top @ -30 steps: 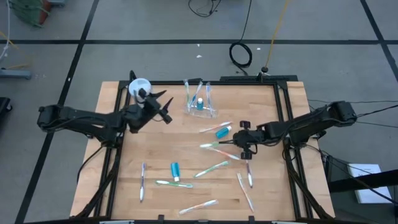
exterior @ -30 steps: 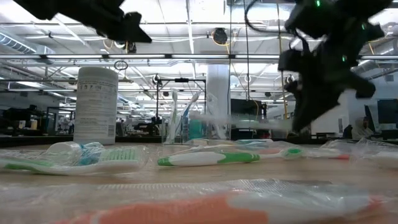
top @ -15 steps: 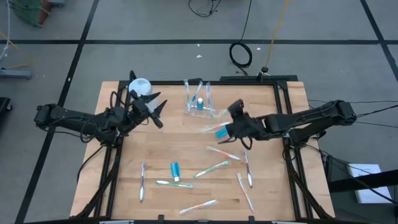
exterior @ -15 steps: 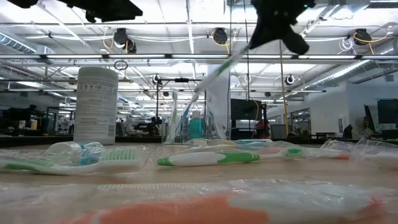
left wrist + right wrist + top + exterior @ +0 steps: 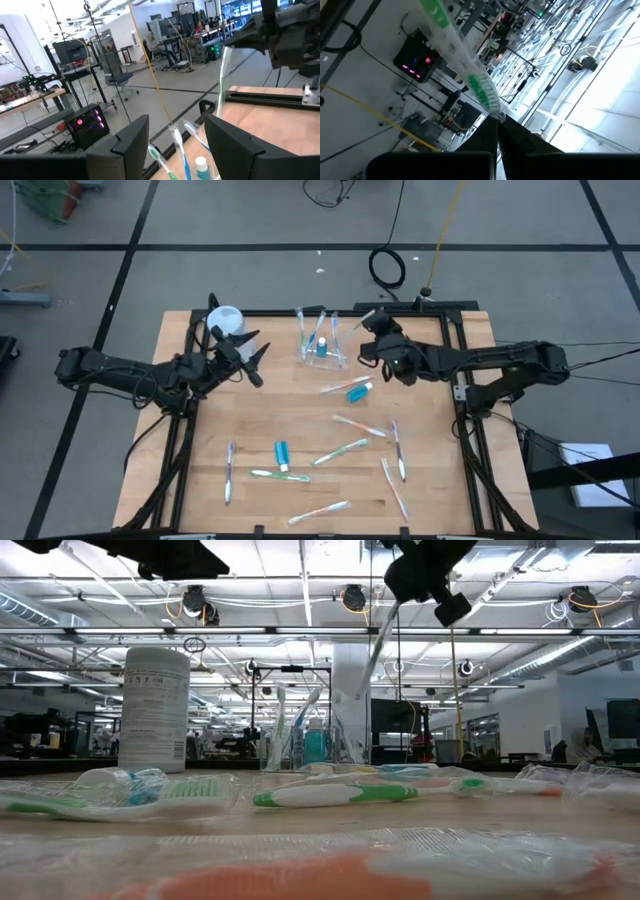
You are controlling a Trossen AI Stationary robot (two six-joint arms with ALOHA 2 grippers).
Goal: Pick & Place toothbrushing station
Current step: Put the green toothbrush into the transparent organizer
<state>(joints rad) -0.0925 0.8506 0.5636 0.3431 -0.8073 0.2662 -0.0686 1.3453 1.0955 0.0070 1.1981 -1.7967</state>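
Note:
The clear plastic cup (image 5: 322,348) stands at the table's far middle with a few toothbrushes and a blue toothpaste tube upright in it; it also shows in the low view (image 5: 310,745). My right gripper (image 5: 372,330) is high above the table, just right of the cup, shut on a white-green wrapped toothbrush (image 5: 380,640). My left gripper (image 5: 257,358) hangs open and empty left of the cup, its fingers (image 5: 132,145) wide apart. Several more toothbrushes (image 5: 347,450) and two toothpaste tubes (image 5: 282,453) lie flat on the wood. My right gripper pinches the toothbrush between its two fingers at one end, by the green part (image 5: 490,102). The toothbrush is lifted clear of the table and hangs below the gripper, slanting down toward the cup (image 5: 372,665).
A white-blue cylindrical container (image 5: 225,318) stands at the far left corner, behind my left gripper. A black frame rail (image 5: 452,360) runs along the table's edges. Loose toothbrushes (image 5: 396,485) are scattered over the near right half; bare wood (image 5: 250,415) lies at the left middle.
My right gripper has picked a toothbrush up off the table's right middle, risen, and gone toward the far edge beside the cup. It has turned, so the brush, level at first, hangs steeply down. My left gripper has drawn back a little to the left.

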